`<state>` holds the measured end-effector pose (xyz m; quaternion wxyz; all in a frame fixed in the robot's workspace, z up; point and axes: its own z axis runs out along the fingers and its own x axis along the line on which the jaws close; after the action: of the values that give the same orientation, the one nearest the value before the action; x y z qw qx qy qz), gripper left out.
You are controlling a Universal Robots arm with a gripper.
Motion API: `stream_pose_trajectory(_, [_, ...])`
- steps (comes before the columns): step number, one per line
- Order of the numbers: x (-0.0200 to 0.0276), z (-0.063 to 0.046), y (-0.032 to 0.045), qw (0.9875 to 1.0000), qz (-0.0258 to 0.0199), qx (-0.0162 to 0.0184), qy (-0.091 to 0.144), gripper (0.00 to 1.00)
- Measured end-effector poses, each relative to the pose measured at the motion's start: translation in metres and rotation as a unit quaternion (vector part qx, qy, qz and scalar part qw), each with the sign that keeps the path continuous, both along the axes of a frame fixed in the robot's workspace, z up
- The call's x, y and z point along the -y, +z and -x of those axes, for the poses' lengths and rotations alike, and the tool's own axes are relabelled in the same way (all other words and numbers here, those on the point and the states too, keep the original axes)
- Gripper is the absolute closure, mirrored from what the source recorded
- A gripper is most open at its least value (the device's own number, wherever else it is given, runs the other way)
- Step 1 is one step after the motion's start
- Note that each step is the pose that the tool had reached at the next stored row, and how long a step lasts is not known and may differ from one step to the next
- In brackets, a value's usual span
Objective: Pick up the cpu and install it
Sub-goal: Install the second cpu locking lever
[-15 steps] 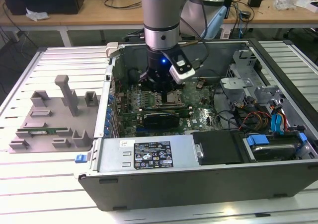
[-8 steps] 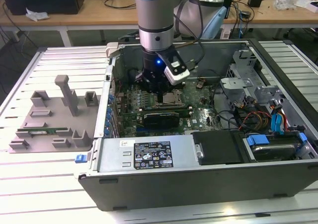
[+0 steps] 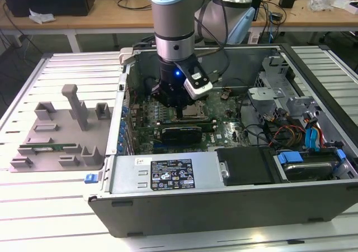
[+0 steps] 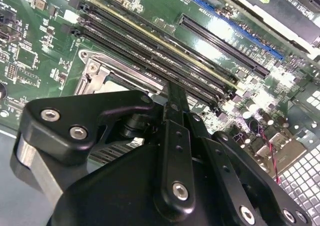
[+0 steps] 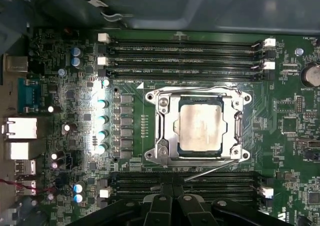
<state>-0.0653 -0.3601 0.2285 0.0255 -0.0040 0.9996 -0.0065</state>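
Black gripper (image 5: pixel 172 206) links crowd your lens; the gripper is shut. Your cpu (image 5: pixel 201 127) sits inside the socket frame (image 5: pixel 162 131): light, rigid, fragile; take its edges.

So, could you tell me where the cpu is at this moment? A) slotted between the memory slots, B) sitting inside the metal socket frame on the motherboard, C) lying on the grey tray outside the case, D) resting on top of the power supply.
B: in the first wrist view the cpu, with its silvery-grey top, lies flat within the metal socket frame on the green motherboard, between the rows of memory slots.
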Motion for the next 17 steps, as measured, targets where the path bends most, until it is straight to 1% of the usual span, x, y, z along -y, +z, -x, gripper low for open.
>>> stream_pose_trajectory(1, [0.0005, 0.000, -0.0007, 1.0000, -0.0020, 0.0000, 0.000, 0.89])
stream_pose_trajectory(4, [0.0025, 0.001, -0.0032, 0.9999, -0.0114, 0.0000, 0.000, 0.89])
stream_pose_trajectory(5, [0.0031, 0.001, -0.0040, 0.9999, -0.0167, 0.0000, 0.000, 0.89])
stream_pose_trajectory(7, [0.0041, 0.002, -0.0049, 0.9997, -0.0246, 0.0000, 0.000, 0.89])
stream_pose_trajectory(8, [0.0059, 0.002, -0.0056, 0.9994, -0.0334, 0.0000, 0.000, 0.89])
stream_pose_trajectory(11, [0.0061, 0.002, -0.0056, 0.9994, -0.0340, 0.0000, 0.000, 0.89])
stream_pose_trajectory(12, [0.0074, 0.002, -0.0057, 0.9993, -0.0364, 0.0000, 0.000, 0.89])
stream_pose_trajectory(13, [0.0092, 0.002, -0.0059, 0.9992, -0.0402, 0.0000, 0.000, 0.89])
stream_pose_trajectory(15, [0.0135, 0.002, -0.0066, 0.9989, -0.0463, 0.0000, 0.000, 0.89])
stream_pose_trajectory(17, [0.0180, 0.002, -0.0075, 0.9985, -0.0545, 0.0000, 0.000, 0.89])
